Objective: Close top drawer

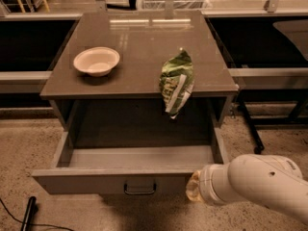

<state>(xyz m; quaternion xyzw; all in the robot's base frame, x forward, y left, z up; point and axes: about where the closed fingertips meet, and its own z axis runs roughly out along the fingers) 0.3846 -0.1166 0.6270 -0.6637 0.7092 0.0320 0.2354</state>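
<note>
At the open top drawer's [86, 182] front, right of its handle [139, 189] | gripper [192, 194] near panel, open or closed: cannot tell | push nearer centre, straight in, to avoid skewing.

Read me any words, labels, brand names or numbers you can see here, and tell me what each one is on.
Green chip bag: printing on its white band, too blurred to read.
White robot arm: a small dark mark on its casing, too small to read.
Bowl, top drawer and the gripper by the drawer front's right end: no text.
</note>
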